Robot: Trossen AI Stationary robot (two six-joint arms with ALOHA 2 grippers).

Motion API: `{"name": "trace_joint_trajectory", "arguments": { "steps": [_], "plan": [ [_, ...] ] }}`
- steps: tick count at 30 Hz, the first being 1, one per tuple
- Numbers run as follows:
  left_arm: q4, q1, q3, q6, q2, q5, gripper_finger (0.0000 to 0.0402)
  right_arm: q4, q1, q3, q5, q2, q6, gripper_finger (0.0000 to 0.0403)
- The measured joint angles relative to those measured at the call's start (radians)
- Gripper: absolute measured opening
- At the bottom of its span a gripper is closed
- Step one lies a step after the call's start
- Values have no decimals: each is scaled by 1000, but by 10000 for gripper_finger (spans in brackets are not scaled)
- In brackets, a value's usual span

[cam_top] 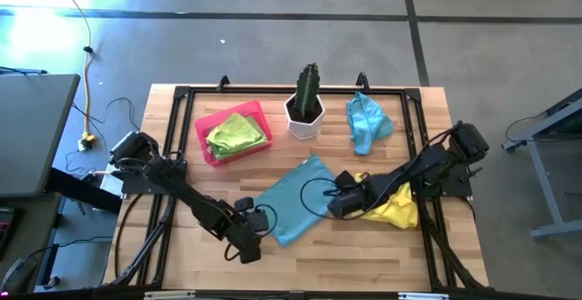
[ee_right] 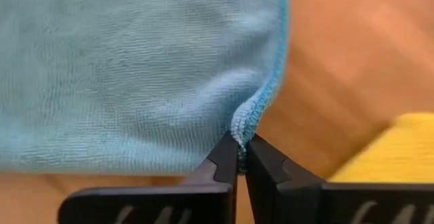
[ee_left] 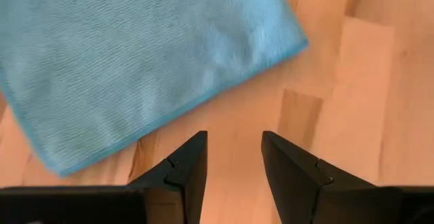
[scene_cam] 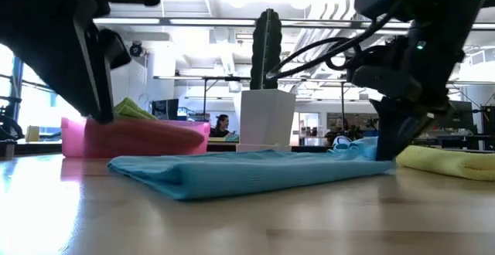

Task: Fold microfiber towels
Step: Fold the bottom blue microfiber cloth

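The light blue towel (cam_top: 296, 200) lies flat just in front of the potted cactus (cam_top: 306, 100); the right gripper (ee_right: 241, 157) pinches its hemmed edge, so lift gently to keep hold; the left gripper (ee_left: 234, 157) waits open beside the towel's near corner.

A wooden table (cam_top: 364, 255) with a pale butcher-block top carries a black metal frame (cam_top: 273, 91) that runs along its edges. Near the far edge a rigid pink tray (cam_top: 205, 142) sits at a slight angle. Just beside it, toward the middle, a white faceted pot (cam_top: 305, 120) stands upright with a dark green cactus (cam_top: 309, 84) in it. Off the table, a yellow cable (cam_top: 88, 91) trails over the grey floor (cam_top: 273, 27), and a dark desk (cam_top: 32, 127) stands at one side. In the low view a person (scene_cam: 223, 124) shows in the room far behind.
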Motion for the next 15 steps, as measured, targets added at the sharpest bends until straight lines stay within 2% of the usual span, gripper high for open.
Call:
{"name": "trace_joint_trajectory", "arguments": {
  "steps": [10, 15],
  "plan": [
    [-2, -29, 0, 3, -109, -8, 131, -58, -103, 38, -21, -86, -146, 4],
    [-14, -61, 0, 29, -158, -50, 131, 45, -106, 82, -23, -87, -197, 4]
  ]
}}
